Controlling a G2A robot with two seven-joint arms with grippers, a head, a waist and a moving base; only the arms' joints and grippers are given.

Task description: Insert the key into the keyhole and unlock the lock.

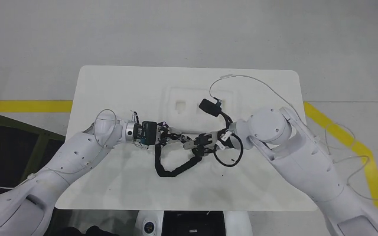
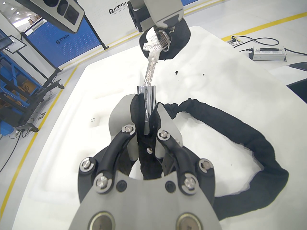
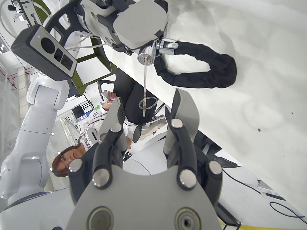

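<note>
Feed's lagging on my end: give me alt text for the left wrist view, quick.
The left hand grips a chrome lock, with a silver key pushed tip-first into its keyhole. The right hand sits at the key's head, above a white table; the lock's black fabric-covered chain loops alongside.

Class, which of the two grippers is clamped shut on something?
The left gripper: it grips the lock's chrome cylinder, while the right gripper stands open around the key.
</note>
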